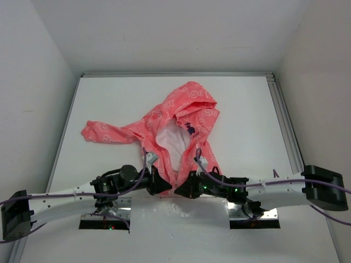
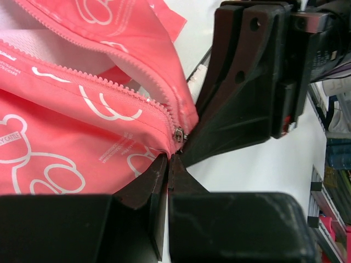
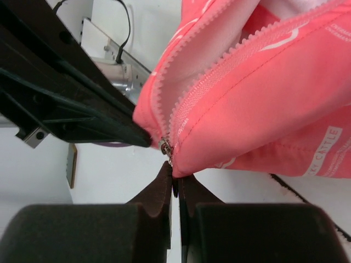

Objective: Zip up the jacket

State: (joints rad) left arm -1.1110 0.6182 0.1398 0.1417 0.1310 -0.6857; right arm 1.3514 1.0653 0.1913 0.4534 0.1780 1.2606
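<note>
Lab robot cell (white walls point(image 1: 33, 82), aluminium rails point(image 1: 286, 123))

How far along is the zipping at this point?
Done: both rows of teeth meet in the slider at the bottom. In hand: left gripper and right gripper look pinched shut on the jacket beside it. Remaining: the whole pull; the front gapes, showing lining up to the hood.

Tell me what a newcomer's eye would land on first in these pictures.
The coral-pink jacket sprawls in the middle of the white table, its front open and its white lining showing. At its near hem the left gripper and the right gripper meet tip to tip. Both are pinched shut on the fabric beside the zipper slider, which sits at the bottom of the open zipper.
</note>
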